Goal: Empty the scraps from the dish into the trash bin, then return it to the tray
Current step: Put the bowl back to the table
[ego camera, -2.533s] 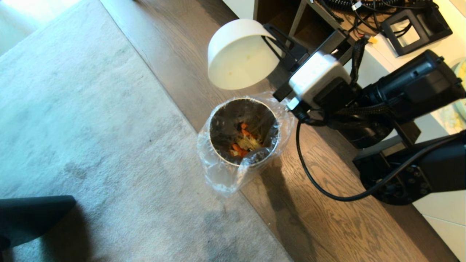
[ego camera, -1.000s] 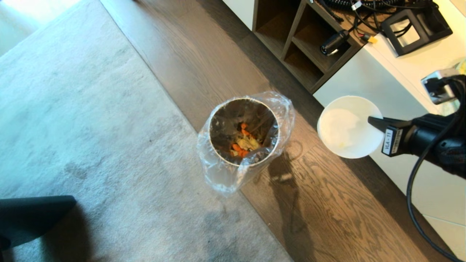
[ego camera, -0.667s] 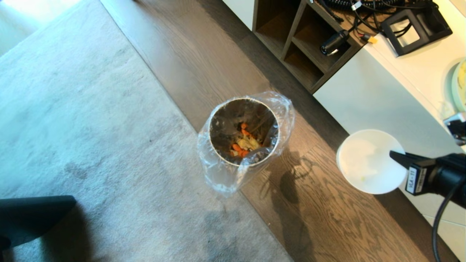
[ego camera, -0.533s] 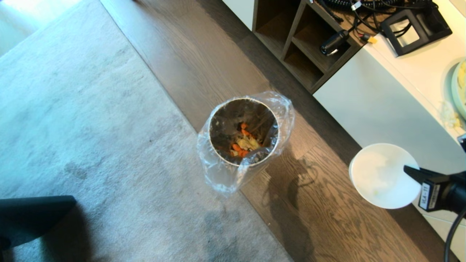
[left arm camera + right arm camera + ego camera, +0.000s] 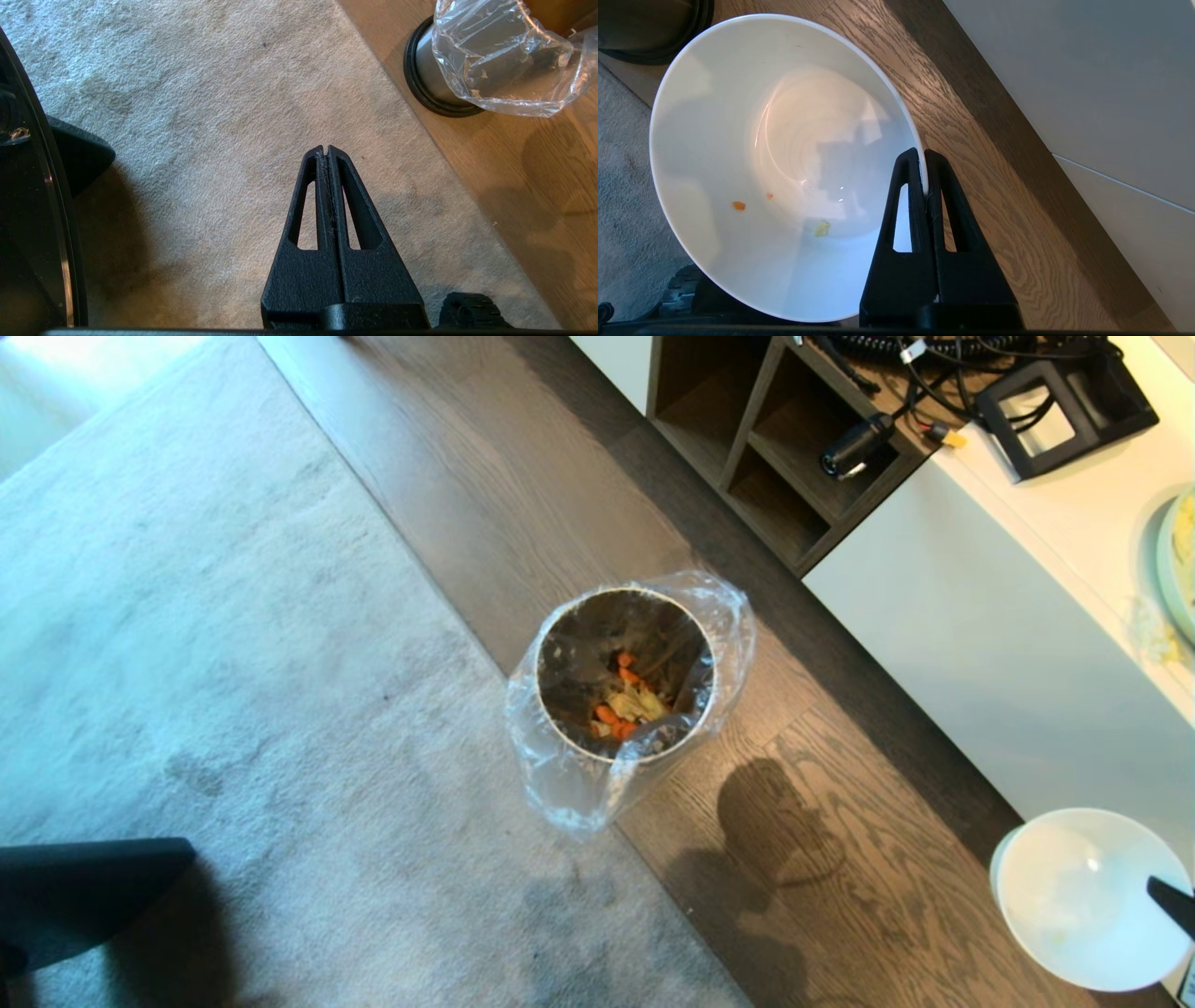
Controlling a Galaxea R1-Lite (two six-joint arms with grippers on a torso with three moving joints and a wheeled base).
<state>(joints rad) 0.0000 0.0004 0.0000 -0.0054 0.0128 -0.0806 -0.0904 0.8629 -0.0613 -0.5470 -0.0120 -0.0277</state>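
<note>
Nearest you, well to the right of the trash bin (image 5: 624,674) and closer to the robot than it, the dish (image 5: 1083,896) hangs in the air over the wood floor (image 5: 803,859), upright, mouth up. Your right hand (image 5: 923,156) is clenched on its rim, one finger inside the wall and one outside, pinching a single thin edge. Expect a stiff, hard, glazed bowl: light enough for a rim pinch now that it is nearly empty, but slick, and likely to swing or slip round the pinch if you jerk it. It would probably chip or break on that floor, so carry it level and smoothly. Only a few specks of scraps (image 5: 738,205) cling to the inside wall.

Your left hand (image 5: 327,150) is parked over the grey rug (image 5: 196,116), to the left of the trash bin and nearer the robot, fingers pressed together on nothing.

Farther out, the trash bin stands on the floor at the rug's edge, its clear bag folded over the rim, and the orange and yellow scraps lie at its bottom. Emptying looks done.

Beyond and to the right of the trash bin runs the white counter (image 5: 1055,513), with a pale green plate (image 5: 1178,560) at its edge. No tray is in view, so you cannot yet judge the set-down spot.
</note>
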